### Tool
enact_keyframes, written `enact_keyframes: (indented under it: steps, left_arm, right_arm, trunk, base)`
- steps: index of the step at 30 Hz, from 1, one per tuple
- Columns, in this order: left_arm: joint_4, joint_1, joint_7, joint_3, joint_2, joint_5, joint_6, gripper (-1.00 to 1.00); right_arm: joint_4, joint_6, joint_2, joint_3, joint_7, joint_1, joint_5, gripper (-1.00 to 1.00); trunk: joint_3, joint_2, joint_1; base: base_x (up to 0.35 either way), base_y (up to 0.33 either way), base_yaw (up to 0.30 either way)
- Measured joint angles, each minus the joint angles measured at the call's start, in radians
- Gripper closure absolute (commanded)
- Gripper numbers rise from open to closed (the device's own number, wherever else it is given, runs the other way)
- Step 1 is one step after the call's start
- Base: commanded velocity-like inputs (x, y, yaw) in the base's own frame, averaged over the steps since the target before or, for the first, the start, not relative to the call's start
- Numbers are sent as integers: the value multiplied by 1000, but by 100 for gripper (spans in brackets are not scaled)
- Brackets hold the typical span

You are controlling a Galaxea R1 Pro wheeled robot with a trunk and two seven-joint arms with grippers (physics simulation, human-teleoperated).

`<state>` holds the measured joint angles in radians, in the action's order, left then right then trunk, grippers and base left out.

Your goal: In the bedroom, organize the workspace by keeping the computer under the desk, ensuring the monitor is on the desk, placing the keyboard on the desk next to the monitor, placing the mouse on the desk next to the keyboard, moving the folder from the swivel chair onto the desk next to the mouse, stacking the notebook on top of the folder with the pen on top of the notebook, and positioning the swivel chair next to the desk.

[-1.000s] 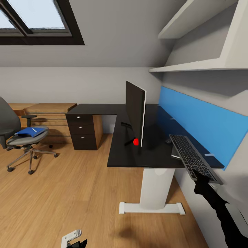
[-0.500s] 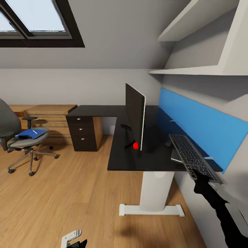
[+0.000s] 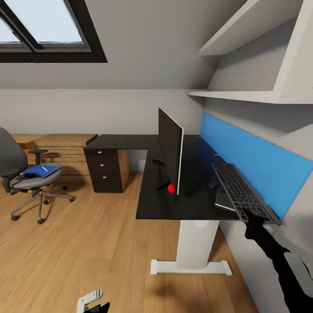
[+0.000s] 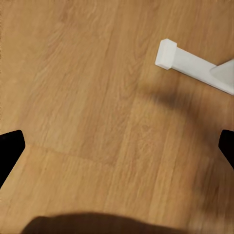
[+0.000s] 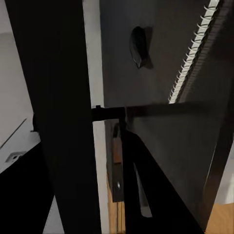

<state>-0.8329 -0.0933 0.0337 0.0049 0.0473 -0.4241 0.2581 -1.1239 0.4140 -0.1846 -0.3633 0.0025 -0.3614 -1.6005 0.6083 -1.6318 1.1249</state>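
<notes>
Monitor (image 3: 170,152) on desk (image 3: 161,204). R hand (image 3: 254,219) clamped on keyboard (image 3: 241,193), not yet placed. L hand (image 4: 117,146) fingers apart, empty. Folder (image 3: 40,170) on swivel chair (image 3: 26,178).

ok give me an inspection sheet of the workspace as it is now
surface: desk, black top, monitor upright on it
job's things: keyboard tilted, held above the desk's right end; mouse on the desk; folder on the swivel chair seat
clutter: nothing seen
end effectors: right end effector shut on the keyboard; left end effector open over the floor
cables: nothing seen
surroundings: skylight, wall shelves, blue wall panel
</notes>
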Motion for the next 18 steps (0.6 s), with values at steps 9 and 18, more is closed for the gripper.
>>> enact_keyframes:
  steps: [9, 18]
  left_arm:
    - [1, 0, 0, 1, 0, 0, 0, -100]
    - [1, 0, 1, 1, 0, 0, 0, -100]
  right_arm:
    - [-8, 2, 0, 2, 26, 0, 10, 100]
    - [-8, 1, 19, 3, 33, 0, 69, 100]
  trunk:
    - [-13, 28, -15]
    - [-13, 28, -15]
  base:
    - [0, 0, 0]
    - [-60, 0, 0]
